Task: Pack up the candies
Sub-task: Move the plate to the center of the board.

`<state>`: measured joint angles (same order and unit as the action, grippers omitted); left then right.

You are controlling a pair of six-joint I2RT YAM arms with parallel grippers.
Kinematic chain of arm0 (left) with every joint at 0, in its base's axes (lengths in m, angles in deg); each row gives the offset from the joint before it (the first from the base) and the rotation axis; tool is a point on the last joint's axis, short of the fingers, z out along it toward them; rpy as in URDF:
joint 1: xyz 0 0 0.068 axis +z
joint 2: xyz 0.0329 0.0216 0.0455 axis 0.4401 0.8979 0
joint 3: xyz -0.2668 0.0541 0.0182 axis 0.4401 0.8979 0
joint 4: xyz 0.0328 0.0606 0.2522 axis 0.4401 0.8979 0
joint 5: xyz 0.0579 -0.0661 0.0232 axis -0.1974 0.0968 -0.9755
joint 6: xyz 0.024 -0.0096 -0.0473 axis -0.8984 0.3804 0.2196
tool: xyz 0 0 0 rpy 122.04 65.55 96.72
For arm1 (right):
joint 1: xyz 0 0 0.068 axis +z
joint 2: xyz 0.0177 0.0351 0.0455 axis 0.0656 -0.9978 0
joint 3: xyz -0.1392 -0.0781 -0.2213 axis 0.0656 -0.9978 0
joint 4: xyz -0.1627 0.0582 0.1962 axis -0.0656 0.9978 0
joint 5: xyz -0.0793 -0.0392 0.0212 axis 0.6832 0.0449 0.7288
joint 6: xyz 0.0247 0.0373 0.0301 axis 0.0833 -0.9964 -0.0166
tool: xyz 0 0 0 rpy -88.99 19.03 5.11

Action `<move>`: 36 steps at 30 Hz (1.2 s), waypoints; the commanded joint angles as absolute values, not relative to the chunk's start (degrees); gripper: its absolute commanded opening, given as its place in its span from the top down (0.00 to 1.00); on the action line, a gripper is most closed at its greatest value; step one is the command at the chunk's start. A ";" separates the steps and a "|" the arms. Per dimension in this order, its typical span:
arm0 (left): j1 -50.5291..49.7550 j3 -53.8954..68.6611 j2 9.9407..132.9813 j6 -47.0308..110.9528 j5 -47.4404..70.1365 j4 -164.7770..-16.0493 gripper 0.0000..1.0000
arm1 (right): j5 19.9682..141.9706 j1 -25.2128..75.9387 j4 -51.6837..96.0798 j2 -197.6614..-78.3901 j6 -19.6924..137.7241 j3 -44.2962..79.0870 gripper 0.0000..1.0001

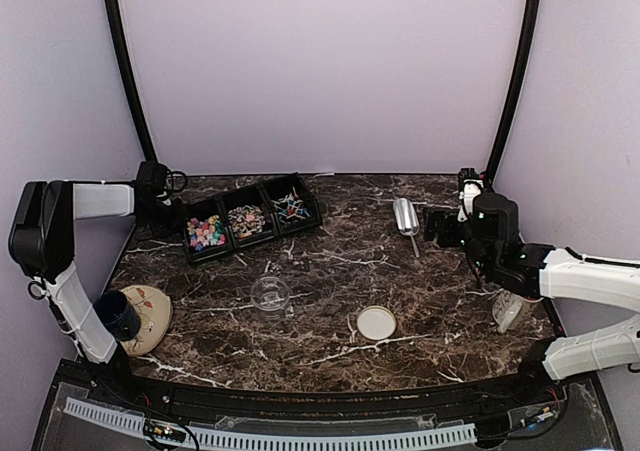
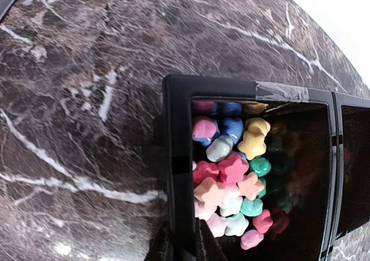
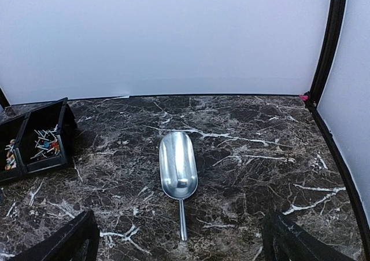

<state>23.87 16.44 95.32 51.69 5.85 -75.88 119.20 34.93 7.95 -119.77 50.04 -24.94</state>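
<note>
Your left gripper [image 2: 184, 246] is pinched shut on the outer end wall of the black tray [image 2: 173, 128], the star candies [image 2: 228, 180] piled just inside that end compartment; well right of the tray, your right gripper [image 1: 445, 228] hangs wide open by the metal scoop [image 3: 178, 165].

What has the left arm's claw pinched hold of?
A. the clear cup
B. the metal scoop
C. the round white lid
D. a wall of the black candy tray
D: the left wrist view shows the left gripper closed astride the end wall of the black tray, beside the star candies; the metal scoop lies far off to the right.
</note>
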 commanded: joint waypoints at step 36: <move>6.70 28.19 79.22 67.55 0.23 -71.74 0.82 | 119.10 35.33 6.24 -120.20 49.04 -24.89 0.02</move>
<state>7.68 27.04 83.52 65.94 -0.42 -71.42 118.46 34.93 7.93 -119.75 49.40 -24.94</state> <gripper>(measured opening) 0.157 0.978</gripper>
